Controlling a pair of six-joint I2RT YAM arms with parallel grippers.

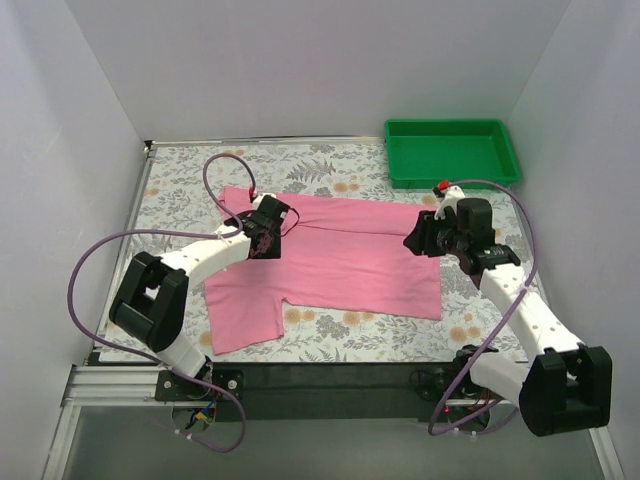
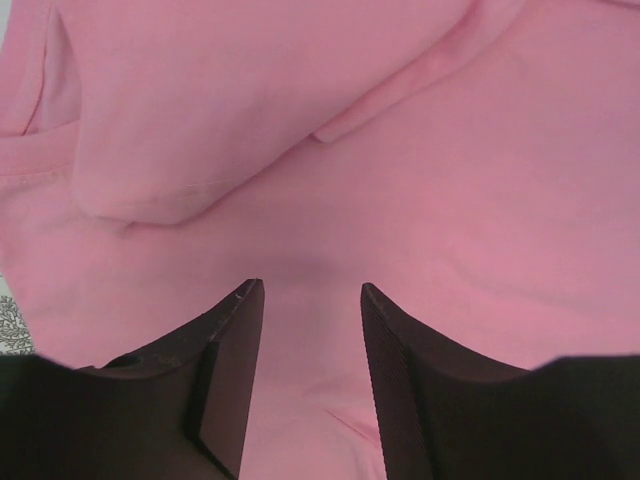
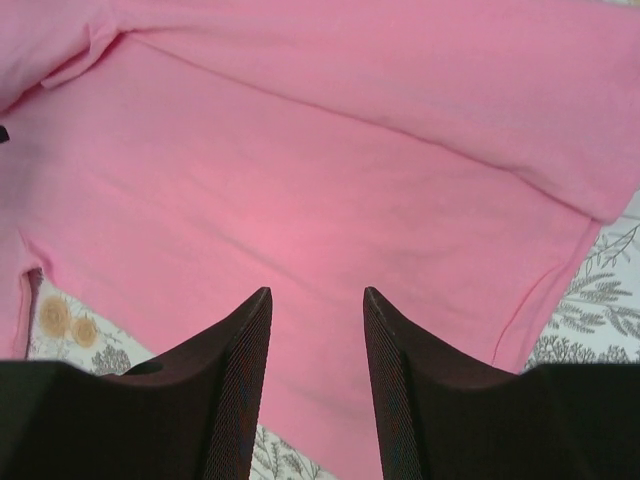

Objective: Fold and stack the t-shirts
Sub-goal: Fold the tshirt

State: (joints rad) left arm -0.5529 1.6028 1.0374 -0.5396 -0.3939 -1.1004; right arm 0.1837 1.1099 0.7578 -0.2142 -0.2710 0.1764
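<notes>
Left gripper (image 1: pixel 268 228) reaches inward, tilted down over the left side of the shirt (image 1: pixel 345 265); right gripper (image 1: pixel 422 240) mirrors it over the opposite edge. Both have jaws apart, holding nothing.

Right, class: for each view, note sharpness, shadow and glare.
Top external: even, soft light, sharp, no glare on the t-shirt. Left wrist: the left gripper is dark, its base blurred near the lens, with a faint shadow under the fabric fold. Right wrist: the right gripper shows ridged texture; t-shirt evenly lit.
</notes>
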